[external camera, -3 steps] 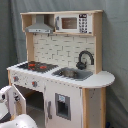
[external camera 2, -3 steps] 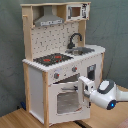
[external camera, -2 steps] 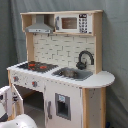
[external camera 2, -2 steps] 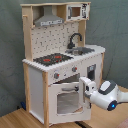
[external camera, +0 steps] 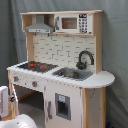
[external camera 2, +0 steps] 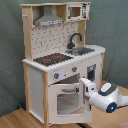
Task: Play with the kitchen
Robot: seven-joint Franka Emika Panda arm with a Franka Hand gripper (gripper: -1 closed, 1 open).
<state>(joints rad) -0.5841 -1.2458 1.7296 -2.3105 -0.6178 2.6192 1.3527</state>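
Second exterior view: gripper [external camera 2: 83, 89] sits against the kitchen [external camera 2: 60, 60] oven door [external camera 2: 67, 100]; finger spacing cannot be told.

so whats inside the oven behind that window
Through the oven door window in the second exterior view, only a pale, bare-looking interior shows; the door frame covers the rest.

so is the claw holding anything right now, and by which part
Cannot be told. In the second exterior view the claw sits at the oven door of the kitchen, near the door's handle, but a grip isn't visible.
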